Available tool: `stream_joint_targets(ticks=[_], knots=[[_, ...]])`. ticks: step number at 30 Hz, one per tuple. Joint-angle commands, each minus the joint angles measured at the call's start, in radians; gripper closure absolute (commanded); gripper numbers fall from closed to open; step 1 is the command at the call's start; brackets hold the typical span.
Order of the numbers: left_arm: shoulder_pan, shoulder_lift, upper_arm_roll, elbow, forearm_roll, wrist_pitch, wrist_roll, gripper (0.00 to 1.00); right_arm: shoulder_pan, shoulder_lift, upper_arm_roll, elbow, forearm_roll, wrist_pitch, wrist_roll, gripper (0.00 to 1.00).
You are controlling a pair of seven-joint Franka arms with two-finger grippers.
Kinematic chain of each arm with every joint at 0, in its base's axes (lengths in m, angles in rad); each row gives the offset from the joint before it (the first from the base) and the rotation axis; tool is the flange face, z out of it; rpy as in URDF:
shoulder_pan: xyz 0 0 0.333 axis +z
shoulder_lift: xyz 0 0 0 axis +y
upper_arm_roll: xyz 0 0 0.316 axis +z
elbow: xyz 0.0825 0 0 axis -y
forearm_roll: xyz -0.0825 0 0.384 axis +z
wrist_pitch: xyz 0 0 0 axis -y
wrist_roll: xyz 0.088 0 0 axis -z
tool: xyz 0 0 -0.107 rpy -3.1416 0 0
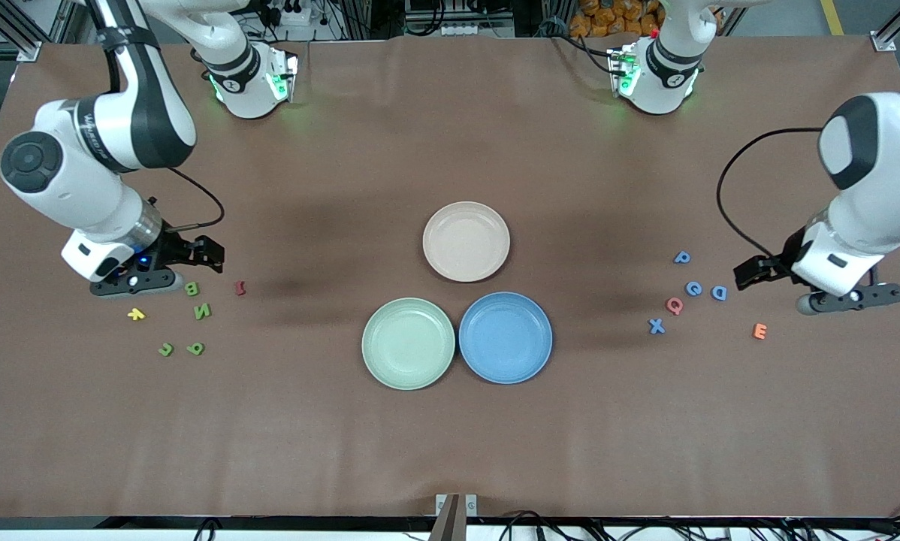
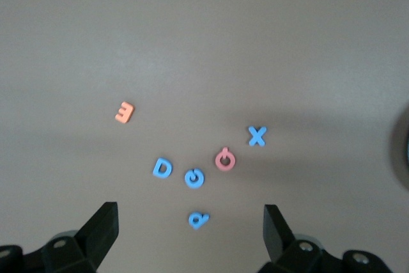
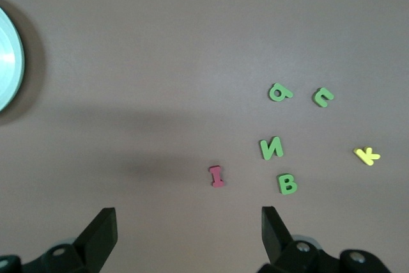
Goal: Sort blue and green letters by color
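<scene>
Four green letters lie toward the right arm's end: B point(image 1: 191, 288), N point(image 1: 203, 310), J point(image 1: 166, 349) and P point(image 1: 195, 348). The right wrist view shows B point(image 3: 287, 184), N point(image 3: 271, 148), P point(image 3: 280, 92) and J point(image 3: 323, 97). Four blue letters lie toward the left arm's end: P point(image 1: 681, 258), G point(image 1: 693, 288), D point(image 1: 719, 292) and X point(image 1: 656, 326). The left wrist view shows P point(image 2: 199, 220), G point(image 2: 194, 178), D point(image 2: 162, 168) and X point(image 2: 257, 135). My right gripper point(image 1: 208, 254) point(image 3: 187, 222) is open and empty, above the table beside the B. My left gripper point(image 1: 750, 273) point(image 2: 190, 222) is open and empty, beside the D.
A beige plate point(image 1: 466, 241), a green plate point(image 1: 408, 343) and a blue plate point(image 1: 505, 337) stand empty mid-table. A yellow letter point(image 1: 136, 314) and a dark-red I point(image 1: 240, 287) lie among the green letters. A pink Q point(image 1: 674, 305) and an orange E point(image 1: 759, 330) lie among the blue ones.
</scene>
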Motion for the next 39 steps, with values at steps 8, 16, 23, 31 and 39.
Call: stream_joint_targets(ticks=[8,16,23,31,39], knots=[[-0.004,-0.034,-0.003,-0.368,0.026,0.478,0.006,0.0,-0.009,0.024,0.005,-0.101,-0.043,0.155,0.031,0.0],[-0.003,-0.014,-0.001,-0.491,0.025,0.629,0.006,0.0,-0.032,0.053,0.005,-0.109,-0.103,0.16,0.085,0.01],[0.0,-0.002,-0.001,-0.535,0.025,0.658,0.006,0.0,-0.052,0.087,0.005,-0.109,-0.113,0.196,0.1,0.01],[0.005,0.084,-0.001,-0.558,0.025,0.753,0.006,0.0,-0.08,0.128,0.002,-0.111,-0.142,0.252,0.1,0.01],[0.002,0.118,-0.001,-0.566,0.017,0.762,0.005,0.0,-0.086,0.182,-0.003,-0.157,-0.142,0.391,0.105,0.05]])
